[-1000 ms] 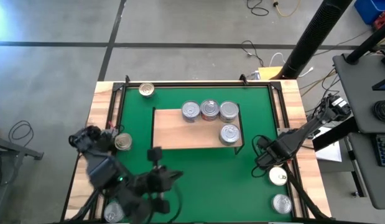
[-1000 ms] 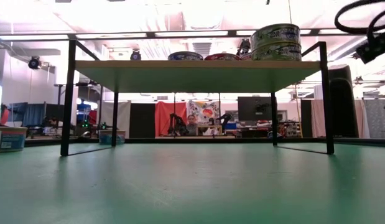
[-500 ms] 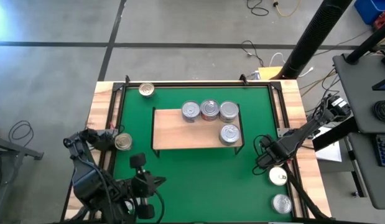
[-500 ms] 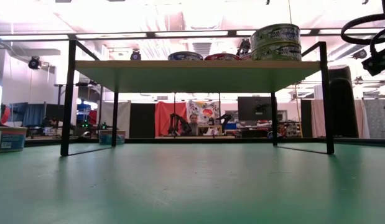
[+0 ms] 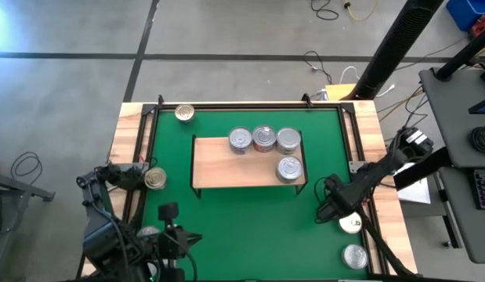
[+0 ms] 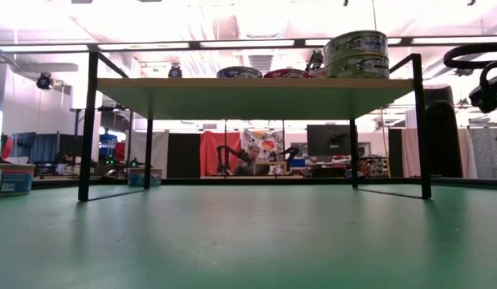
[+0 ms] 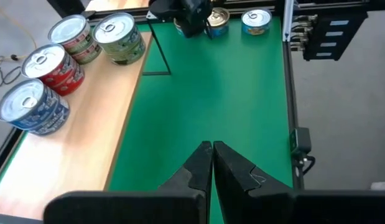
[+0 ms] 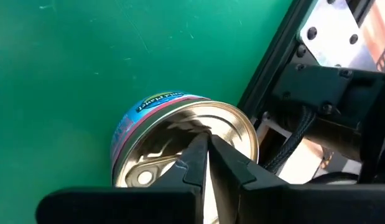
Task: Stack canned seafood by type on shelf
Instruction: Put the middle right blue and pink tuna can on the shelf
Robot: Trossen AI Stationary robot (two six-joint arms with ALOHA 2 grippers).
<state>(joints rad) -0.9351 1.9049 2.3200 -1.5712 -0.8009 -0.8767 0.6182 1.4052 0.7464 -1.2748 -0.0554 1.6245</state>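
**Right claw closed above a loose tin**

Right gripper [image 8: 208, 144] hangs with fingers pressed together, holding nothing, over a blue-label tin [image 8: 180, 140] on the green mat [image 5: 250, 215] beside the frame. If you descend like this, the fingertips can hit the lid and push the tin away. Left gripper [image 7: 212, 152] is also closed and empty. Four stacks stand on the shelf [image 5: 222, 164].

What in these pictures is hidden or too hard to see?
- High view: the left tool sits among its arm's dark cables; its fingers cannot be made out there.
- High view: a tin near the left arm is half covered by cables.
- Low view: the tins on the shelf show only their sides; the far ones are mostly hidden by the board's edge.
- Right wrist view: the tin is partly covered by the right tool; its label is unreadable.
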